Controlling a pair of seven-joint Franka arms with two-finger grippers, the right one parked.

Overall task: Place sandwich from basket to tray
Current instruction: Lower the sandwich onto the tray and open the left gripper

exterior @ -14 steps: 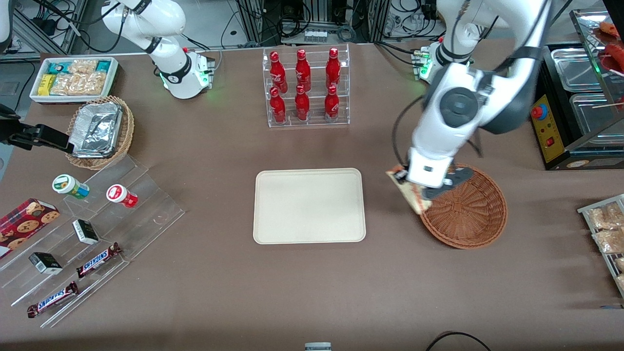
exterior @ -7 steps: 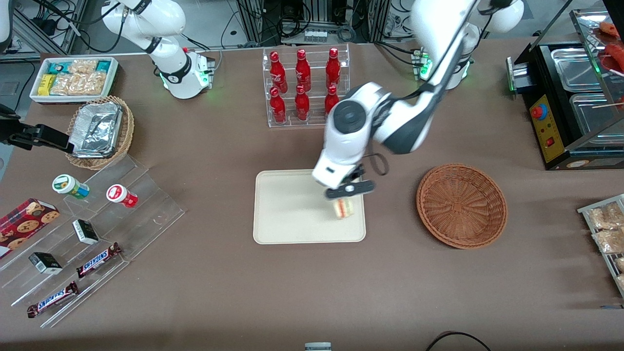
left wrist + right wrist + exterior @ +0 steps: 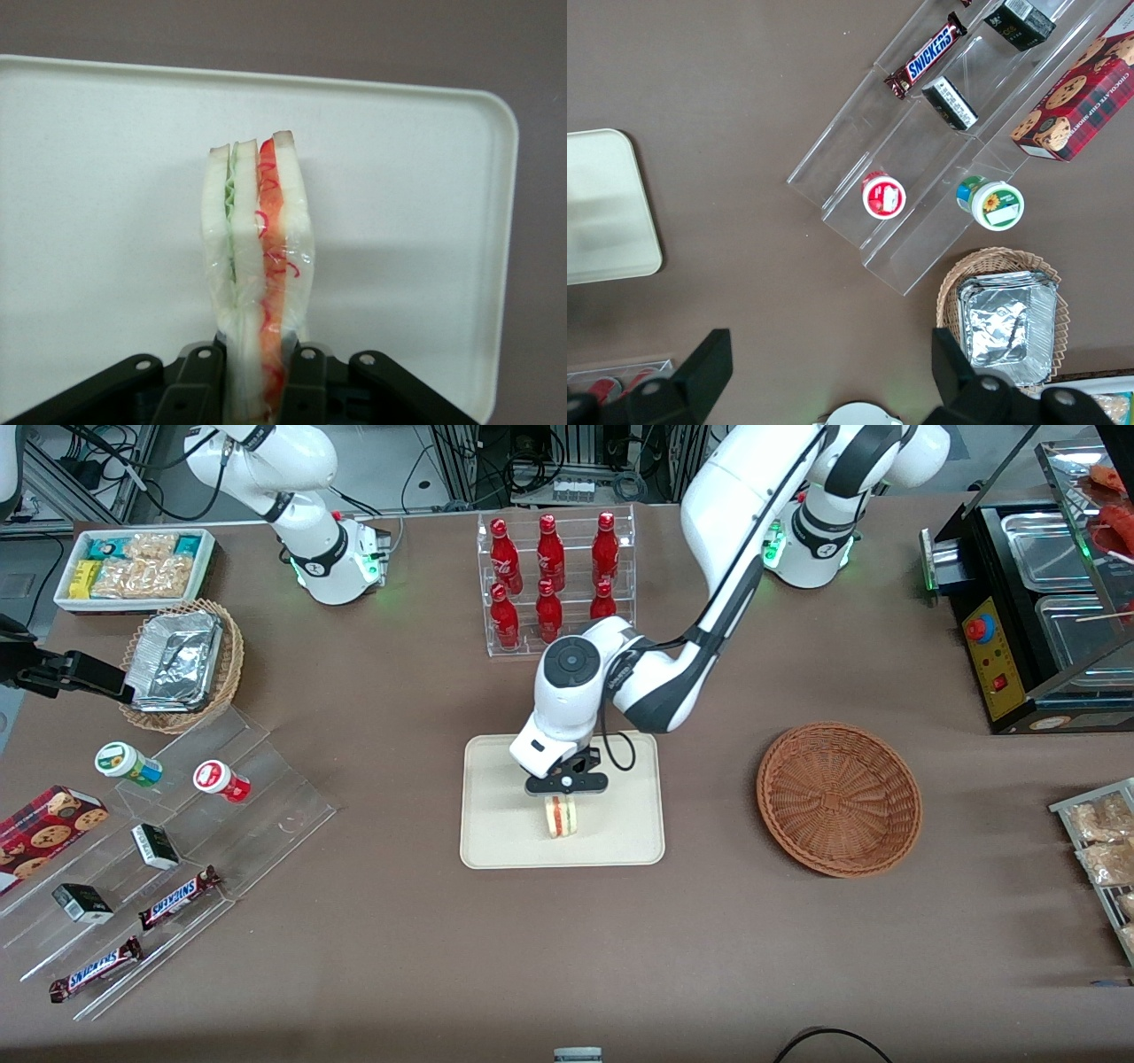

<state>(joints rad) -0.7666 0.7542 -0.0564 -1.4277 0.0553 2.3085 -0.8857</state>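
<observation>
My left gripper (image 3: 564, 795) hangs over the middle of the cream tray (image 3: 496, 824), shut on the sandwich (image 3: 561, 817). The sandwich is a plastic-wrapped wedge of white bread with red-orange and pale green layers; its lower end is at or just above the tray surface, nearer the front camera than the gripper. In the left wrist view the sandwich (image 3: 257, 257) is pinched on edge between the two black fingers (image 3: 197, 390), with the tray (image 3: 416, 221) under it. The reddish-brown wicker basket (image 3: 839, 798) stands empty beside the tray, toward the working arm's end.
A clear rack of red bottles (image 3: 554, 584) stands farther from the camera than the tray. Toward the parked arm's end are a tan basket of foil packets (image 3: 182, 664), a white snack bin (image 3: 135, 567) and an acrylic stand with snacks (image 3: 159, 841). A metal warmer (image 3: 1045, 602) stands near the working arm.
The gripper carried the sandwich out of the basket, across to the tray, and lowered it toward the tray's middle. The basket now stands empty.
</observation>
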